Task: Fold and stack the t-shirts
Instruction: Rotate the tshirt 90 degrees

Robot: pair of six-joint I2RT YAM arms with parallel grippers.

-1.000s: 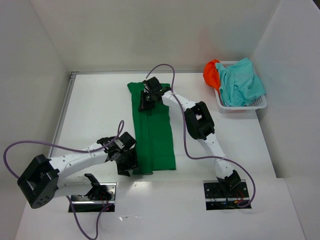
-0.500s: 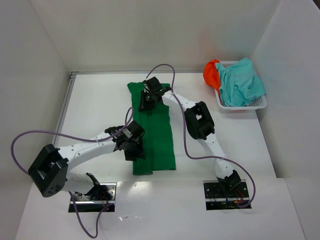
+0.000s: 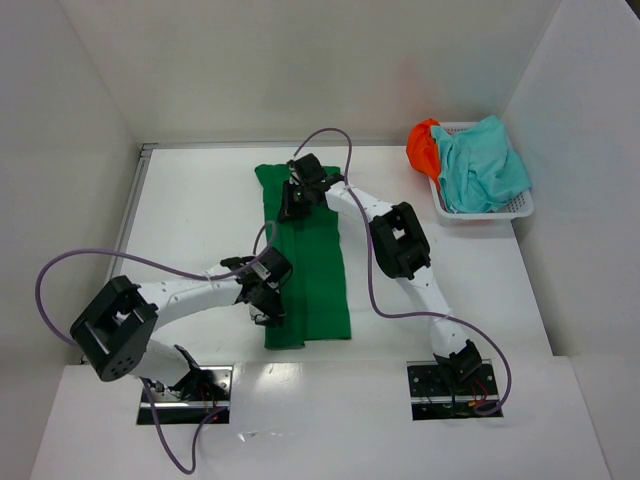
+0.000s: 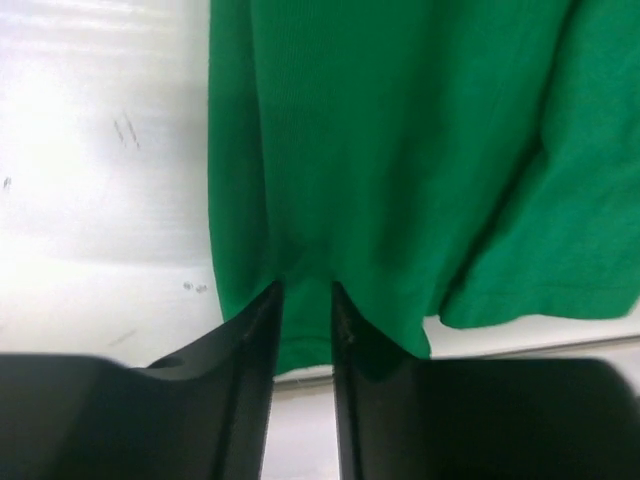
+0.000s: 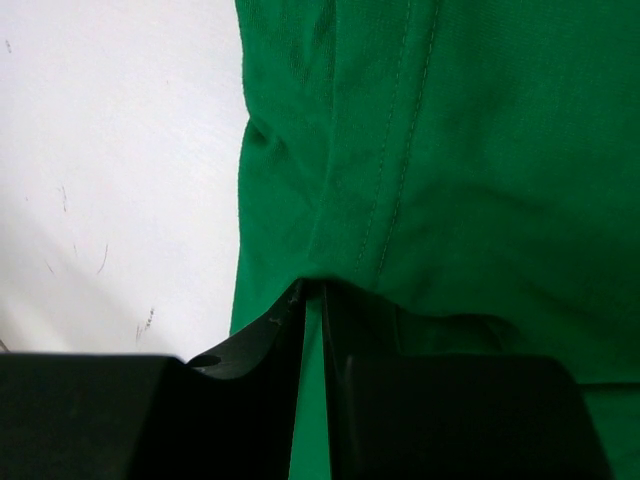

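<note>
The dark green t-shirt (image 3: 315, 270) lies on the table folded into a long narrow strip running front to back. My left gripper (image 3: 268, 303) is at the strip's left edge near its front end. In the left wrist view the left gripper (image 4: 306, 285) is slightly open over the green t-shirt (image 4: 400, 150) cloth. My right gripper (image 3: 292, 207) is at the strip's far end. In the right wrist view the right gripper (image 5: 312, 285) is shut on a fold of the green t-shirt (image 5: 480, 150). The light teal t-shirt (image 3: 482, 165) and the orange t-shirt (image 3: 422, 145) lie bunched in the basket.
A white mesh basket (image 3: 520, 208) stands at the back right against the right wall. White walls close in the table on the left, back and right. Both arms' cables loop over the table on the left and in the middle.
My left gripper has moved from the strip's front left corner up and to the right, to its left edge. The right gripper and the green shirt have barely moved.
</note>
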